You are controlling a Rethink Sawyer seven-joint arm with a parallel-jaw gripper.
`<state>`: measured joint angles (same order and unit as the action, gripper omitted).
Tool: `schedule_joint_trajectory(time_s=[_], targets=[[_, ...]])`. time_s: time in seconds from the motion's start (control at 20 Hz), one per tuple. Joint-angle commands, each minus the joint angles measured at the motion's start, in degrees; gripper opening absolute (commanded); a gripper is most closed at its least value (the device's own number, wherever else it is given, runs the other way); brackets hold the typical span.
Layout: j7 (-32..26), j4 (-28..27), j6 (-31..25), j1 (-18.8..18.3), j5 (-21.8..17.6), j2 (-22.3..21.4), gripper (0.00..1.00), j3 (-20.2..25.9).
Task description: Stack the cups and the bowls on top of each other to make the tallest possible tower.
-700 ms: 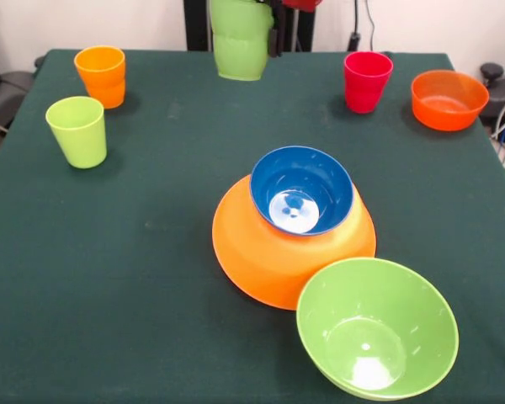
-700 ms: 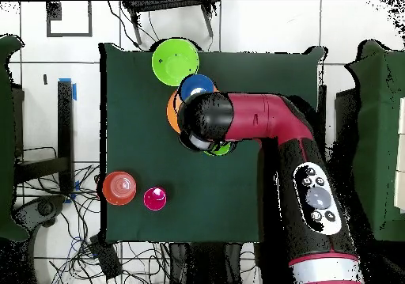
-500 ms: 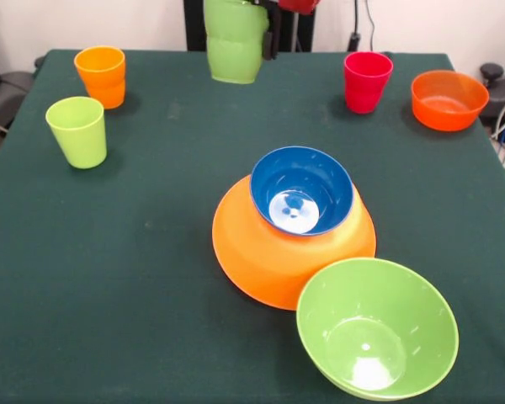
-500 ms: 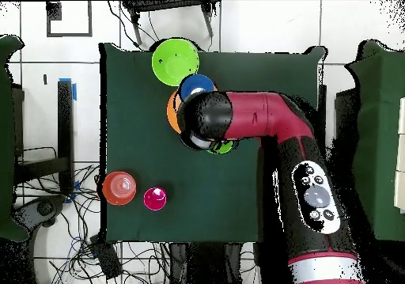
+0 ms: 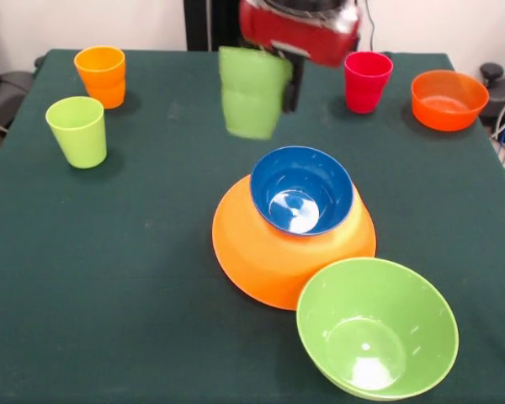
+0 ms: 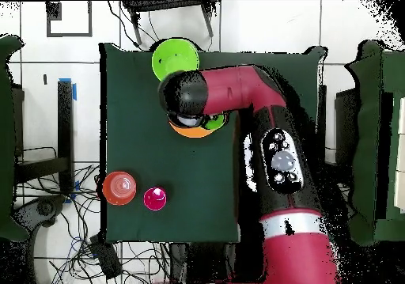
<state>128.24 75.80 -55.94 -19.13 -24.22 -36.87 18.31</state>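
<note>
Dark green table [image 5: 135, 278] against a pale wall. Largest piece, the orange bowl [image 5: 269, 261], sits rim-down mid-table as the tower's base; blue bowl [image 5: 301, 189] rests upright on it. Light green bowl [image 5: 376, 328] leans against the orange one at the near edge, unstacked. Red-orange bowl [image 5: 448, 99], red cup [image 5: 367, 81], orange cup [image 5: 101, 76] and lime cup [image 5: 77, 131] stand apart, waiting. Gripper [image 5: 273, 80] clamps the green cup [image 5: 251, 94] by its rim, airborne behind the blue bowl, probably to place there.

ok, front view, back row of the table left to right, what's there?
orange cup → green cup carried in the air by the gripper → red-pink cup → small red-orange bowl
</note>
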Motion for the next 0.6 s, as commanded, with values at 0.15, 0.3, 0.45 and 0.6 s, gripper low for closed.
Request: schedule_joint_trajectory(time_s=[0.15, 0.3, 0.45, 0.6], targets=[[-6.54, -13.86, -7.73, 6.59, -2.75, 14.38, 0.00, 2.44], [-5.44, -17.78, -13.44, 8.44, -2.35, 16.89, 0.00, 0.94], [-4.09, -23.39, -20.01, 9.57, -2.34, 20.39, 0.00, -0.64], [-5.08, -27.98, -25.13, 9.57, -2.19, 23.69, 0.00, -0.40]])
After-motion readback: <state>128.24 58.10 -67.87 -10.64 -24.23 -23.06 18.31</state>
